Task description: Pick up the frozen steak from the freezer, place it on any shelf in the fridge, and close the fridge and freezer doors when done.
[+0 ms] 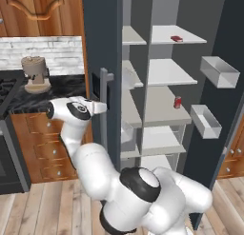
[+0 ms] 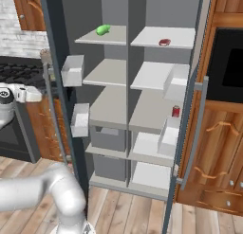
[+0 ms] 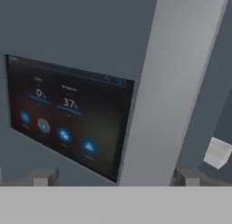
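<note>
The frozen steak (image 1: 177, 38) (image 2: 164, 41) lies on the top shelf of the fridge (image 1: 171, 72) (image 2: 156, 76), the right-hand compartment. The freezer (image 1: 131, 63) (image 2: 107, 72) beside it stands open, and its door (image 1: 100, 39) (image 2: 57, 62) swings out to the left. My gripper (image 1: 105, 107) (image 2: 43, 94) (image 3: 115, 177) is open at the outside of that door, its fingertips (image 3: 43, 177) straddling the vertical handle (image 1: 106, 115) (image 3: 176, 82) next to the black panel (image 3: 68, 119) with blue lights. The fridge door (image 1: 224, 124) (image 2: 187, 133) is open to the right.
A red can (image 1: 177, 102) (image 2: 176, 111) stands on a middle fridge shelf; a round green item (image 2: 102, 30) lies on the freezer's top shelf. Clear bins (image 1: 219, 71) hang on the fridge door. A black counter with an appliance (image 1: 35, 73) and wooden cabinets (image 1: 45, 148) lie left.
</note>
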